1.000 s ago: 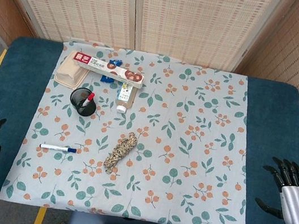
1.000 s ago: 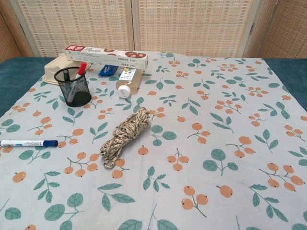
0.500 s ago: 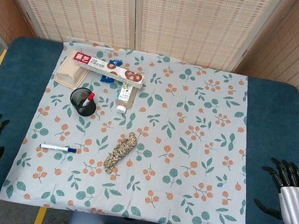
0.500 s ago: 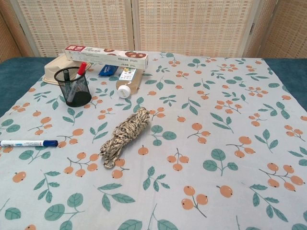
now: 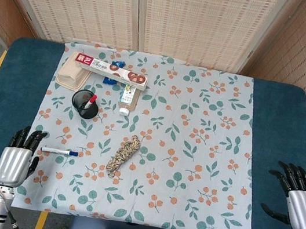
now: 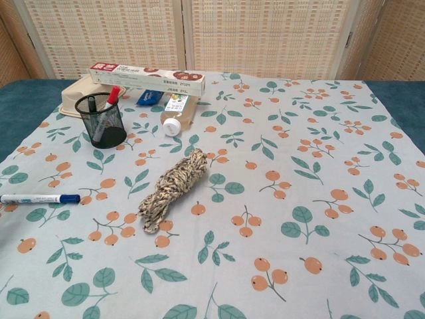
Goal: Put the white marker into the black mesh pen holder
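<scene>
My left hand (image 5: 16, 162) hovers empty, fingers spread, just beside the white marker (image 5: 59, 150) lying flat on the surface. I should pinch mid-barrel, then lift toward the black mesh pen holder (image 5: 85, 103). Right hand (image 5: 301, 205) idles empty, fingers apart.

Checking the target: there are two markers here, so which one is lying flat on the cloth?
The white marker with the blue cap, just ahead of the left hand. The red-capped marker stands tilted inside the pen holder.
</scene>
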Motion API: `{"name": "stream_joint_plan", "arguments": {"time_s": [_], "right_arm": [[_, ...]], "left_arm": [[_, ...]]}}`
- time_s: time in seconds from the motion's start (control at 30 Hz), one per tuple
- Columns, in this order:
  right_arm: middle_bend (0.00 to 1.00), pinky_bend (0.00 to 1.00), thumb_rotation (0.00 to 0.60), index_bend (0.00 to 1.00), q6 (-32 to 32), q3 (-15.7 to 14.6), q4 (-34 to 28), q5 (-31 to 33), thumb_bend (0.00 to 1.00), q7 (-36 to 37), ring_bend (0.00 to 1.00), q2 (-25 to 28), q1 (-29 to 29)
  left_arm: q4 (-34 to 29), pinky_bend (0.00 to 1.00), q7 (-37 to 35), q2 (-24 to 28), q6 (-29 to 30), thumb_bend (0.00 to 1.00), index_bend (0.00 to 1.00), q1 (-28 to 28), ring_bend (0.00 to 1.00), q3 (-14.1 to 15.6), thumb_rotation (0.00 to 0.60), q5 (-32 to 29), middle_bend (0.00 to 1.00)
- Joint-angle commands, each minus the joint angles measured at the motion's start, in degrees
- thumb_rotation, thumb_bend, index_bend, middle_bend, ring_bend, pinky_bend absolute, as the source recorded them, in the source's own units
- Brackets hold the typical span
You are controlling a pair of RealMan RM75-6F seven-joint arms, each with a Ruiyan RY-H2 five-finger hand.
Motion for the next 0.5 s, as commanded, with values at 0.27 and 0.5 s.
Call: {"name": "stream_joint_plan", "arguments": {"time_s": [0.27, 0.5], "right_arm": [[0.09, 0.00, 0.600, 0.25, -0.2, 0.2, 1.0, 0.5, 0.00, 2.8, 0.04, 0.4, 0.1], [0.09, 0.00, 0.600, 0.24, -0.1, 0.1, 1.3, 0.2, 0.00, 4.0, 0.04, 0.6, 0.1]], "left_arm": [[6.7, 0.13, 15.6, -21.5, -3.4, 0.42, 0.27, -5.9, 0.06, -4.1, 0.600, -9.8, 0.24], [17.0, 0.13, 15.8, -26.8, -5.2, 0.42, 0.28, -8.6, 0.07, -6.2, 0.600, -13.0, 0.26]]}}
